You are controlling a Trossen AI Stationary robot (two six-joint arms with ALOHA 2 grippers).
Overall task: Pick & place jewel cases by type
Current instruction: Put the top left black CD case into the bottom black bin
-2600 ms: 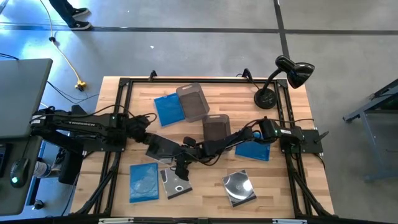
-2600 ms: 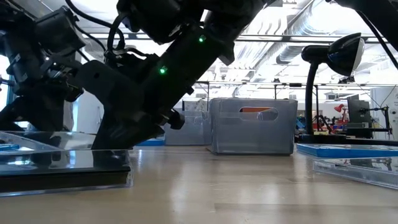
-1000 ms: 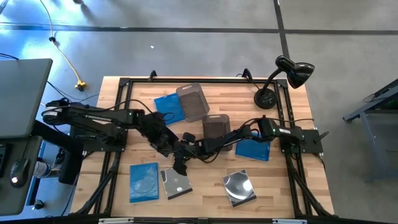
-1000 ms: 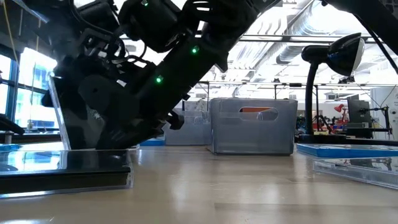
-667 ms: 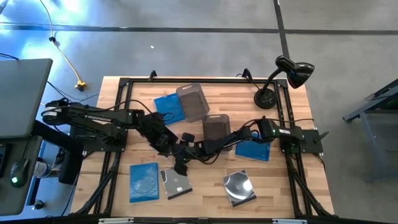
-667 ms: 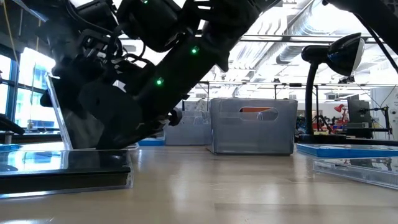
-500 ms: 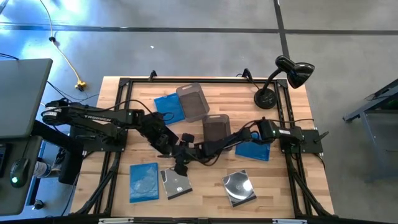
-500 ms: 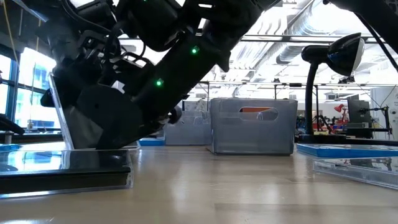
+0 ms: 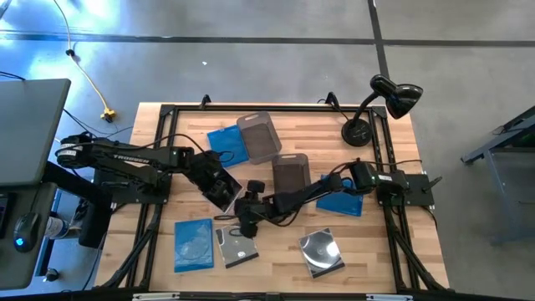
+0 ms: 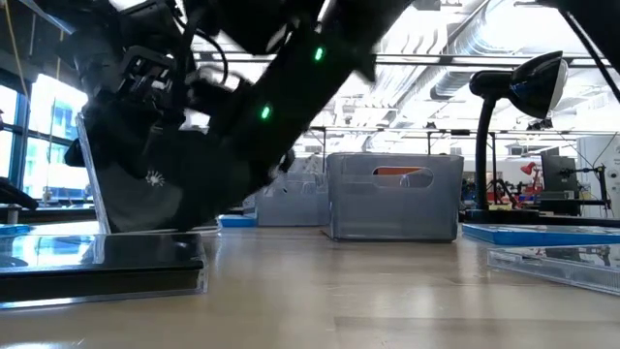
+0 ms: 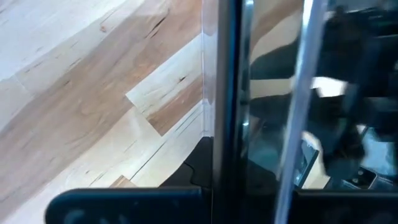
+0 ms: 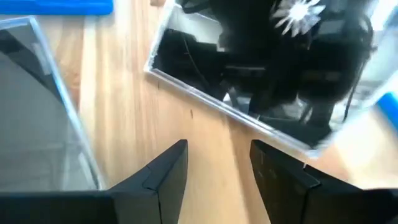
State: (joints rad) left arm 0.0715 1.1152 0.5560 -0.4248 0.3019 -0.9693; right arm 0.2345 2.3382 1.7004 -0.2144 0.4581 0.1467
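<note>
Left gripper (image 9: pixel 224 191), left of frame centre, clamped shut on dark jewel case (image 9: pixel 219 187), tilted up on edge above table (image 9: pixel 276 251). Right gripper (image 9: pixel 244 219), just below it, fingers (image 12: pixel 166 171) parted and empty. Other cases flat: blue jewel case (image 9: pixel 193 243) lower left, silver-faced case (image 9: pixel 322 252) lower centre.
</note>
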